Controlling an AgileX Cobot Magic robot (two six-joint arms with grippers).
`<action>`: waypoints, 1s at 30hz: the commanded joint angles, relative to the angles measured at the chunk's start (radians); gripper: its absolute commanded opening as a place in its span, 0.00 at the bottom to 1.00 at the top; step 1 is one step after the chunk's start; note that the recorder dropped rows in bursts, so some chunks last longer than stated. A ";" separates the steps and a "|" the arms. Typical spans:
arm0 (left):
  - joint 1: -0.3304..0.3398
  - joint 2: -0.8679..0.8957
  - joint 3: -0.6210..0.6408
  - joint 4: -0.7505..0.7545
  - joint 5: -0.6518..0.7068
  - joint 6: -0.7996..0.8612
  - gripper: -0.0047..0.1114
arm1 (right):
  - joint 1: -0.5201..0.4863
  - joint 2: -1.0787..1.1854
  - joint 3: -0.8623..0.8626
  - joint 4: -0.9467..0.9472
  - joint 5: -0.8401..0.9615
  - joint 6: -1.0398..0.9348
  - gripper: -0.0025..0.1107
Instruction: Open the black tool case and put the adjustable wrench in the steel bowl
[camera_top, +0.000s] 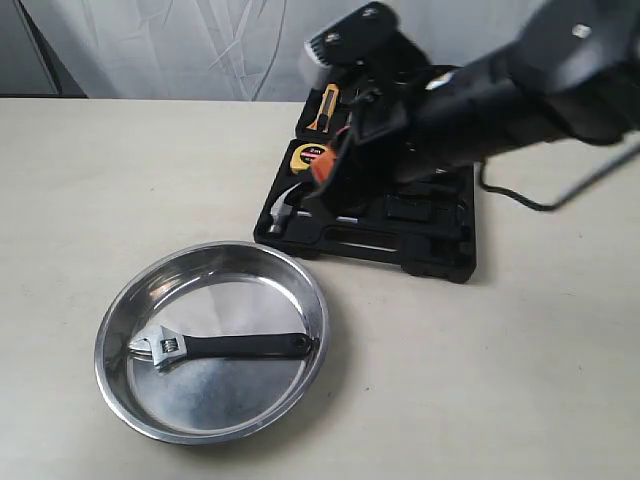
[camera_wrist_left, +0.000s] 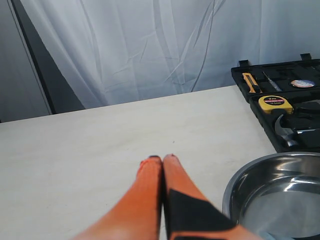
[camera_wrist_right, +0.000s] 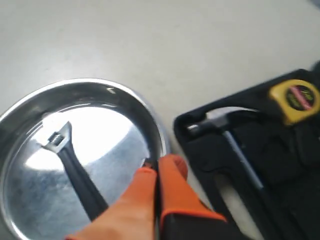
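Note:
The adjustable wrench (camera_top: 215, 347) lies flat in the steel bowl (camera_top: 120, 305), silver head to the left, black handle reaching right; it also shows as wrench (camera_wrist_right: 70, 160) in bowl (camera_wrist_right: 100, 92). Behind the bowl the black tool case (camera_top: 440, 250) lies open, its tools showing. My right gripper (camera_top: 322, 165) hangs shut above the case's near-left part, holding nothing, orange fingers (camera_wrist_right: 172, 182) pressed together. My left gripper (camera_wrist_left: 161, 158) is shut and empty over bare table, left of the bowl rim (camera_wrist_left: 235, 182); it is out of the exterior view.
The open case holds a claw hammer (camera_top: 283, 212), a yellow tape measure (camera_top: 306, 154) and a yellow-handled tool (camera_top: 326, 105). A black cable (camera_top: 540, 200) trails right of the case. White curtain hangs behind the table.

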 joint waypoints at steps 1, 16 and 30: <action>-0.001 0.004 -0.002 -0.002 -0.005 -0.001 0.04 | -0.003 -0.271 0.229 0.048 -0.233 0.120 0.01; -0.001 0.004 -0.002 -0.002 -0.005 -0.001 0.04 | -0.003 -0.755 0.378 0.119 -0.166 0.198 0.01; -0.001 0.004 -0.002 -0.002 -0.005 -0.001 0.04 | -0.556 -1.185 0.378 -0.057 0.217 0.335 0.01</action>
